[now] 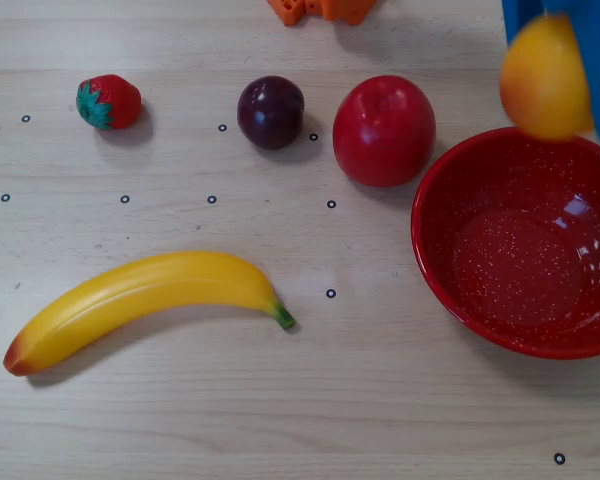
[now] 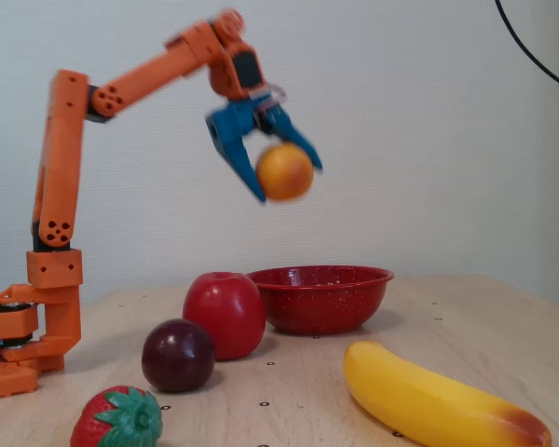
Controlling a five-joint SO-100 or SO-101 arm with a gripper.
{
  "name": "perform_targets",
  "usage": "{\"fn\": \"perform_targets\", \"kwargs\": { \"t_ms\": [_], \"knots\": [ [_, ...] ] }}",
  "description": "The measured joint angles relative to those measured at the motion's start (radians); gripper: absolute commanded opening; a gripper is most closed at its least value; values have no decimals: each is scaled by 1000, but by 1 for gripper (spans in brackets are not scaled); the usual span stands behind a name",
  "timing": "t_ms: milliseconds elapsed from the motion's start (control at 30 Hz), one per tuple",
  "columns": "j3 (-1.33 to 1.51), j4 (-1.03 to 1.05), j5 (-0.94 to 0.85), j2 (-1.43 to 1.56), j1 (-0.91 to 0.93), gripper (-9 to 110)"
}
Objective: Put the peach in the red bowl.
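Four fruits lie on the table (image 1: 380,400) in the overhead view; the peach (image 1: 543,78) hangs over the red bowl (image 1: 450,270) rim. Fixed view: blue gripper (image 2: 281,172) clamps the peach (image 2: 284,171) high above the bowl (image 2: 320,298), beside the apple (image 2: 224,313).

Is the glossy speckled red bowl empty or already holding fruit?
Empty. The red bowl shows bare interior; the orange-yellow peach hangs above it in the blue gripper.

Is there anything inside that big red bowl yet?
No, the red bowl looks empty in the overhead view. The peach hangs in the air above it, held in the blue fingers. From the side, the bowl's wall hides its inside.
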Motion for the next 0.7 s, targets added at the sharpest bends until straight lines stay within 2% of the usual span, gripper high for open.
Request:
{"fn": "perform_targets", "kwargs": {
  "t_ms": [233,533,567,600,700],
  "knots": [
    [-75,0,5,-310,-5,0],
    [-272,-15,132,-563,-3,0],
    [-275,-32,130,-586,-3,6],
    [-282,-52,135,-600,-3,17],
    [-295,-63,152,-621,-3,32]
  ]
}}
